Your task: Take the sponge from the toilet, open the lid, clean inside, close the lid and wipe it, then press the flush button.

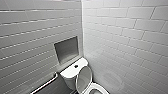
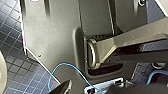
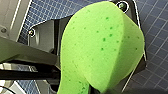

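Over blue floor tiles (image 3: 155, 25), right jaws around the folded sponge (image 3: 100, 45).

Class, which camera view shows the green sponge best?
The right wrist view: the sponge appears large, bent and bright green. The head view offers the toilet, lid raised; the left wrist view, blue tiled floor.

Bulging sponge (image 3: 100, 47) just ahead of the right gripper (image 3: 98, 89), bare tiled floor (image 3: 155, 37) beyond it, lid (image 1: 83, 78) raised, bowl (image 1: 98, 88) open, walls (image 1: 125, 37) hemming toilet (image 1: 72, 70).
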